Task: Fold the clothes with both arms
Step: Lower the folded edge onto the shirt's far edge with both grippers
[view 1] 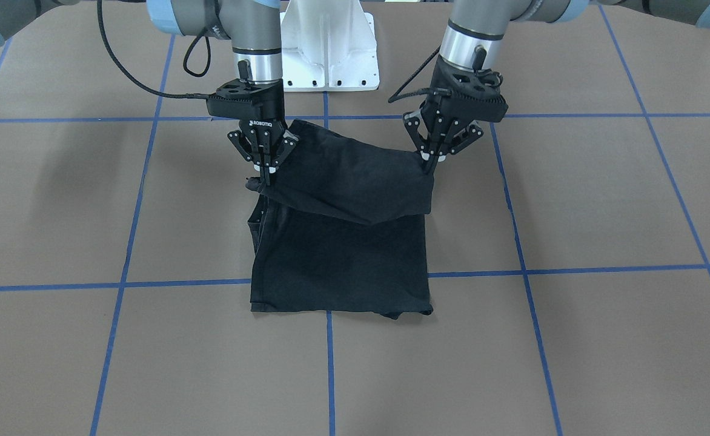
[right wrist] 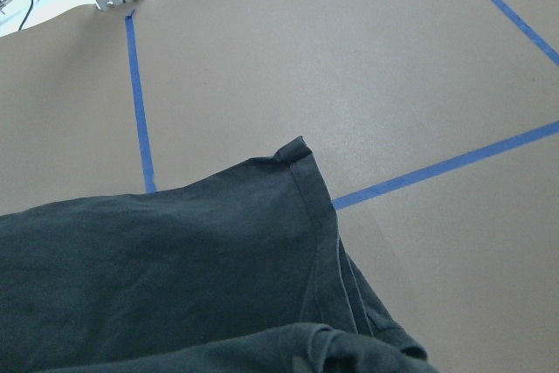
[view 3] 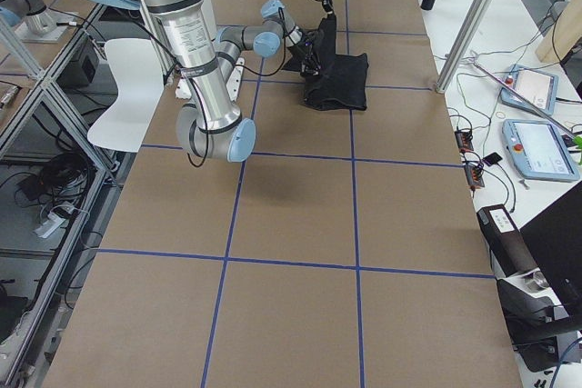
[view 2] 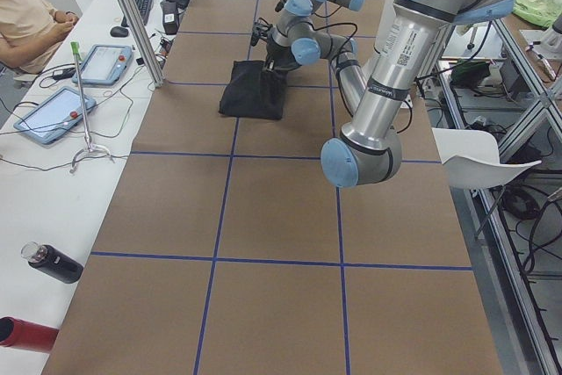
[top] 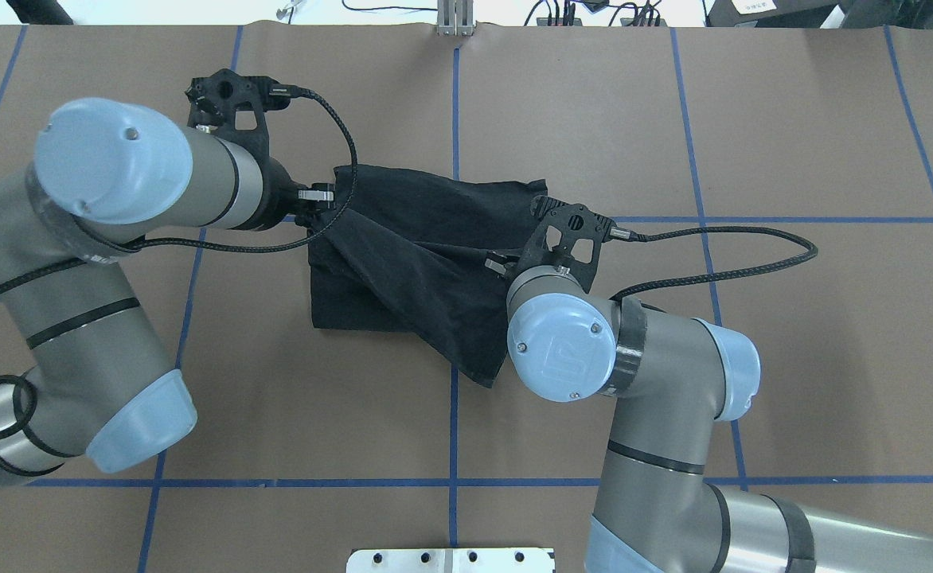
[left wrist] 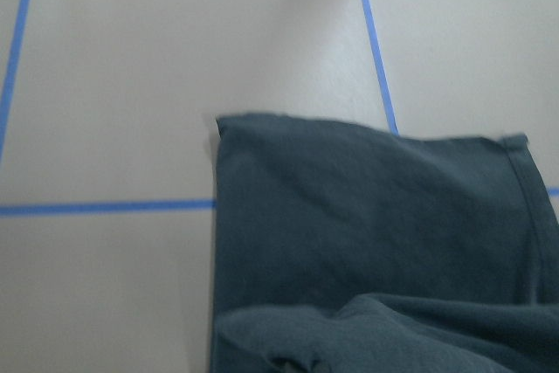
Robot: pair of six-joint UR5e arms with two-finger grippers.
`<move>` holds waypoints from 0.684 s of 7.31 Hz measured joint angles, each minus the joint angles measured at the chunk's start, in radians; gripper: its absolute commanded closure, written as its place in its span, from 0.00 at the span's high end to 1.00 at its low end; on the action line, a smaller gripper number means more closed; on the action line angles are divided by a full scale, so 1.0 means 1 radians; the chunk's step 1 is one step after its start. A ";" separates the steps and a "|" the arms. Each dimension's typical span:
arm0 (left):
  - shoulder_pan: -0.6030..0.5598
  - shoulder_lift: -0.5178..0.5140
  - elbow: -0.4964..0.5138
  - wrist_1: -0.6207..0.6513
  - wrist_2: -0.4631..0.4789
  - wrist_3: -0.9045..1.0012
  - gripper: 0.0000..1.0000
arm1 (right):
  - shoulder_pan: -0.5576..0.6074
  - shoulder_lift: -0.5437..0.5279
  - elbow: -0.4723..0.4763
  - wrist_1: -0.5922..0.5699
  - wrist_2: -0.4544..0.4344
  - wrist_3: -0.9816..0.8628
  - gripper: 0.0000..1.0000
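Observation:
The black T-shirt (view 1: 337, 260) lies folded on the brown table; its graphic is hidden. Its edge nearest the robot is lifted and sags between the two grippers over the flat part. My left gripper (view 1: 431, 160) is shut on one lifted corner. My right gripper (view 1: 266, 175) is shut on the other. In the overhead view the shirt (top: 411, 263) hangs between the left gripper (top: 315, 197) and the right gripper (top: 498, 263). The left wrist view shows the flat part of the shirt (left wrist: 367, 216) below. The right wrist view shows its hemmed corner (right wrist: 297, 159).
The white pedestal base (view 1: 329, 48) stands behind the shirt. Blue tape lines (view 1: 331, 363) grid the table. Along the operators' side are tablets (view 2: 53, 116), a metal post (view 2: 132, 19), bottles (view 2: 48, 263) and a seated person (view 2: 26, 15).

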 measured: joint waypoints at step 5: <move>-0.017 -0.124 0.364 -0.215 0.010 0.010 0.00 | 0.067 0.092 -0.248 0.123 0.008 -0.030 0.00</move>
